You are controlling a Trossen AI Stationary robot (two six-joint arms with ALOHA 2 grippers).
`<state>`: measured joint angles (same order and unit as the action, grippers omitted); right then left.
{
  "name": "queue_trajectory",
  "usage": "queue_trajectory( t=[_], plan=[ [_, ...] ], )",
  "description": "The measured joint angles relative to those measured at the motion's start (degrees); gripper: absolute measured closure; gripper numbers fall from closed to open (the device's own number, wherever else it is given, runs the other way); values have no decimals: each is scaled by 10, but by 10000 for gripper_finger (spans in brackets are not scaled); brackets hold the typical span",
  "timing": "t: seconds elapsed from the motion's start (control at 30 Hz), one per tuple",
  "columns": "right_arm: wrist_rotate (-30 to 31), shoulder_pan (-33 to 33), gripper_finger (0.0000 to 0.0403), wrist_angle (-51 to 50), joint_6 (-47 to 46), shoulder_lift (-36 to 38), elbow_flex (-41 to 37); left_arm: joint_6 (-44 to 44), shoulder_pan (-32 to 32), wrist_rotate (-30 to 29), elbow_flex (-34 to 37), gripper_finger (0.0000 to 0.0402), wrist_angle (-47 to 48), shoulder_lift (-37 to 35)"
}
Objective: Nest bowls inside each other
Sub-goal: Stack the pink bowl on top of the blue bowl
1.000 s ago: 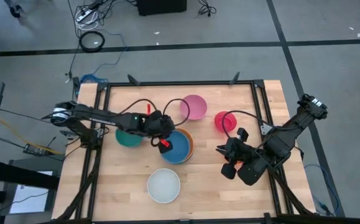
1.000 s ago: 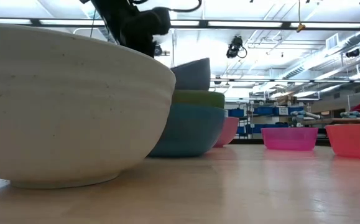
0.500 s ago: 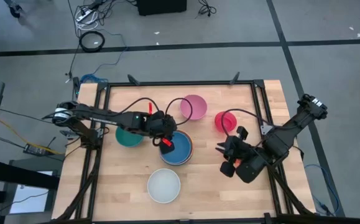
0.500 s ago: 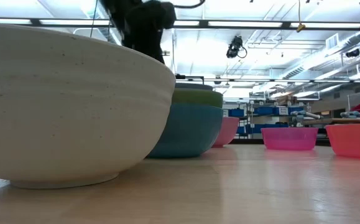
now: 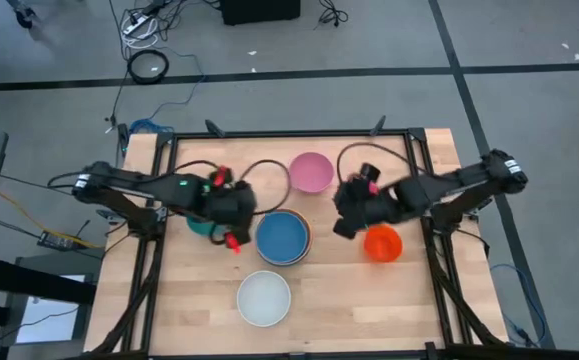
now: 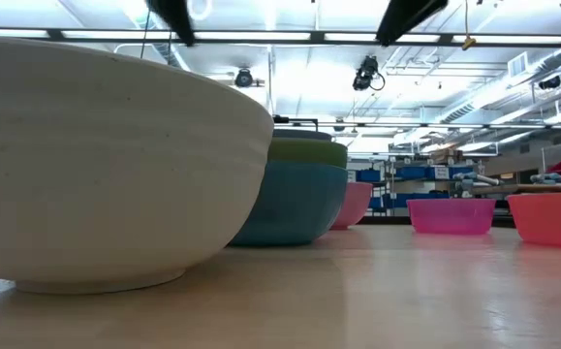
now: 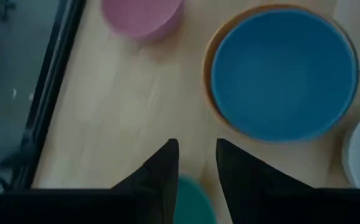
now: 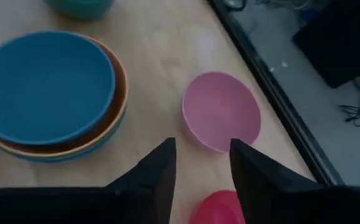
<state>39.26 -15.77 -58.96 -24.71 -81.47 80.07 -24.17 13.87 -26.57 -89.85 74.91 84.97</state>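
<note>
White bowl (image 5: pixel 263 298) sits alone at the near edge, not nested yet. Mid-table stack (image 5: pixel 283 237): blue bowl now seated flush on top, down from its raised, tilted position a second ago. So that placement looks done. Left gripper (image 5: pixel 231 222) has let go and backed off to the stack's left, over the teal bowl (image 5: pixel 199 225); fingers parted, nothing between them. Right gripper (image 5: pixel 347 205) has moved toward the back, jaws apart and empty, over the magenta-red bowl (image 8: pixel 220 208). Orange-red bowl (image 5: pixel 381 243) is just beside it. Pink bowl (image 5: pixel 311 172) sits farthest back. Probably the right arm is lining up the next pick, though its target is unclear.
</note>
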Motion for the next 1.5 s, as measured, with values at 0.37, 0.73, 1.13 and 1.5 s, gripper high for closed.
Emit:
queue_trajectory(
  t=[0.37,0.73,1.13,1.5],
  plan=[
    [-231,178,248,57,227,-7,-5,-189,144,-93,20,284,69,-140],
    [-330,243,248,113,353,-130,-30,-213,223,-179,21,284,69,-184],
    [-284,271,249,137,398,-228,-30,-213,230,-191,21,284,74,-182],
    [-328,302,302,173,407,-259,-29,-213,230,-201,21,284,80,-182]
  ],
)
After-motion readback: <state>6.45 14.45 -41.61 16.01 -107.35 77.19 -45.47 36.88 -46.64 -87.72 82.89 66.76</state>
